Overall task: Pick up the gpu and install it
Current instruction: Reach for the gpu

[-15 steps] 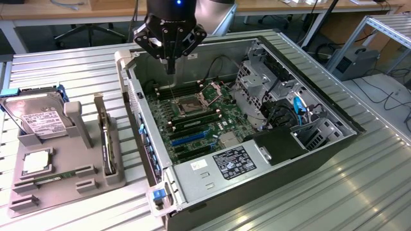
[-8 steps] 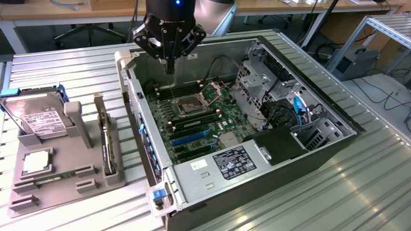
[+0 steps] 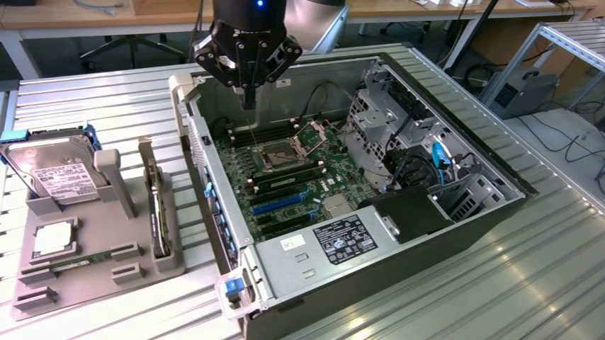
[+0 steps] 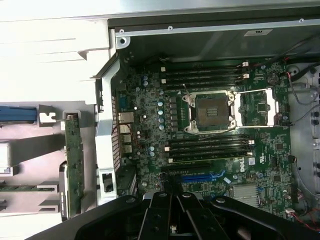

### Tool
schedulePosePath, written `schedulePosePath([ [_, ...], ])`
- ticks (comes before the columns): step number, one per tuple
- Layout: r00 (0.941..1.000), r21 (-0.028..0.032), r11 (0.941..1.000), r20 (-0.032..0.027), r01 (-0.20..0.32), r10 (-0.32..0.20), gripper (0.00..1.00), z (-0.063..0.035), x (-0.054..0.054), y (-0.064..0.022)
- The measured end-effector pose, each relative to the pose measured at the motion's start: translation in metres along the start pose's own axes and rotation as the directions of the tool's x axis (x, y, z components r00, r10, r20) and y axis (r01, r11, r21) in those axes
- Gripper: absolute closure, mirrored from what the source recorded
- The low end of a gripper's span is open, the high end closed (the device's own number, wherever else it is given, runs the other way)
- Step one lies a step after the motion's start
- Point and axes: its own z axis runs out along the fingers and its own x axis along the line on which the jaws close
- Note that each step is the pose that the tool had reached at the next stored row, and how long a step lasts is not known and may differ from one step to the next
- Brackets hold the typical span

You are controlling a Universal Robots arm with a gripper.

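The gpu is a thin dark card standing on edge in a slot of the grey holder, at the exterior view's left beside the computer case. In the wrist view the gpu shows edge-on, outside the case wall. My gripper hangs over the far part of the open case, above the motherboard, fingers pointing down and shut with nothing between them. The wrist view shows the gripper shut above the board, close to the blue expansion slot.
The holder also carries a silver hard drive, a square processor and a green memory stick. Inside the case are the open processor socket, a drive cage, cables and a black power supply. Slatted metal table.
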Motion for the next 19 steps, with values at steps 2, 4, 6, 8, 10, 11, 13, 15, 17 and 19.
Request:
schedulePosePath([
  [2, 1.0, 0.0, 1.0, 0.0, 0.0, 0.0, 0.89, 0.0, 0.0003, 0.0],
  [4, 1.0, 0.0, 1.0, 0.0, 0.0, 0.0, 0.89, 0.0, 0.0007, -0.0001],
  [6, 1.0, 0.0, 1.0, 0.0, 0.0, 0.0, 0.89, 0.0, 0.0014, -0.0001],
  [8, 1.0, 0.0, 1.0, 0.0, 0.0, 0.0, 0.89, 0.0, 0.0018, -0.0001],
  [10, 1.0, 0.0, 1.0, 0.0, 0.0, 0.0, 0.89, -0.0001, 0.0024, -0.0002],
  [11, 1.0, -0.0001, 1.0, 0.0001, 0.0, 0.0, 0.89, 0.0, 0.0025, -0.0002],
  [13, 1.0, -0.0001, 1.0, 0.0, 0.0, 0.0, 0.89, -0.0001, 0.0031, -0.0002],
  [15, 1.0, -0.0001, 1.0, 0.0, 0.0, 0.0, 0.89, -0.0001, 0.0034, -0.0003],
  [17, 1.0, -0.0001, 1.0, 0.0001, 0.0, 0.0, 0.89, -0.0001, 0.0039, -0.0003],
  [19, 1.0, -0.0001, 1.0, 0.0, 0.0, 0.0, 0.89, -0.0001, 0.0049, -0.0004],
])
